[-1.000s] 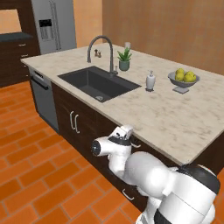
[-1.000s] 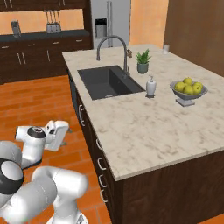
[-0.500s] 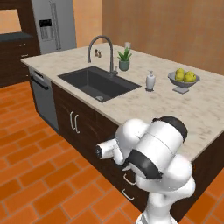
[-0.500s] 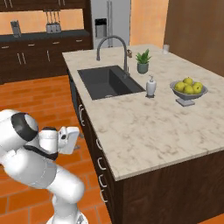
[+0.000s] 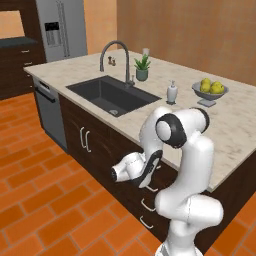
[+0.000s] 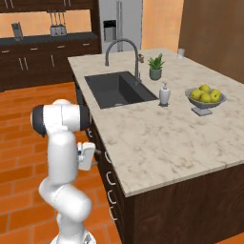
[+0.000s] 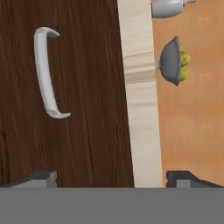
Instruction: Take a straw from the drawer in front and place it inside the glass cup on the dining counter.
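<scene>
The drawer is shut, and its dark wood front faces my hand. Its curved silver handle appears rolled upright, ahead of and left of centre between my fingers. My gripper is open with nothing in it, a short way off the front. From the side, the gripper hangs level with the top handle under the dining counter. The left base view shows the gripper against the cabinet. The glass cup stands at the counter's far corner. The straw is hidden.
A black sink with a faucet, a potted plant, a white soap dispenser and a bowl of lemons are on the counter. More drawer handles sit below the top one. Orange brick floor lies to the left.
The arm has risen from a low folded pose to stand upright. The hand has swung round and closed in on the drawer front.
</scene>
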You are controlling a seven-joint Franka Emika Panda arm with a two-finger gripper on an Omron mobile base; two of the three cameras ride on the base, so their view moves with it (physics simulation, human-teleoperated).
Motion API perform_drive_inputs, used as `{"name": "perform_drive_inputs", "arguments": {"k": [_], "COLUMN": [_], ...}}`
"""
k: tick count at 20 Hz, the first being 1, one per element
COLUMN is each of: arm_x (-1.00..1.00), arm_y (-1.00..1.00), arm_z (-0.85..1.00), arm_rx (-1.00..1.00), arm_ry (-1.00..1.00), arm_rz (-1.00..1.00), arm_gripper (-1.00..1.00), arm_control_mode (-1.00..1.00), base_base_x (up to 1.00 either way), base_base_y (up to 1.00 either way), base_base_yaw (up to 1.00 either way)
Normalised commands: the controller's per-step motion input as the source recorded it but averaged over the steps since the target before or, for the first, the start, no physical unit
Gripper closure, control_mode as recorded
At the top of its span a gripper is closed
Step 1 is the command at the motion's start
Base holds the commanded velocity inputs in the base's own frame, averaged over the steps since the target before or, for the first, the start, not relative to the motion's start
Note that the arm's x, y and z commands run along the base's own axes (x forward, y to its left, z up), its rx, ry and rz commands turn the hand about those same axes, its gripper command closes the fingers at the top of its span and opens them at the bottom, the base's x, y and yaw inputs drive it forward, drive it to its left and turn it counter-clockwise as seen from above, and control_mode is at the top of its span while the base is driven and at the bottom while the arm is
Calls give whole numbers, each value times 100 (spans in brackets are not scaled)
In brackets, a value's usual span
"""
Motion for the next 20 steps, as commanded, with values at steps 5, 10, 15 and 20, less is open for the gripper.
{"name": "perform_drive_inputs", "arguments": {"k": [5, 10, 15, 20], "arm_x": [40, 68, 61, 32], "arm_y": [-2, -13, -33, -40], "arm_z": [-54, -28, -9, -1], "arm_rx": [-8, -1, 11, 18], "arm_ry": [0, 2, 4, 5], "arm_rz": [-4, 0, 9, 17], "arm_gripper": [-100, -100, -100, -100], "arm_control_mode": [-100, -100, -100, -100], "base_base_x": [0, 0, 0, 0], "base_base_y": [0, 0, 0, 0], "base_base_yaw": [0, 0, 0, 0]}}
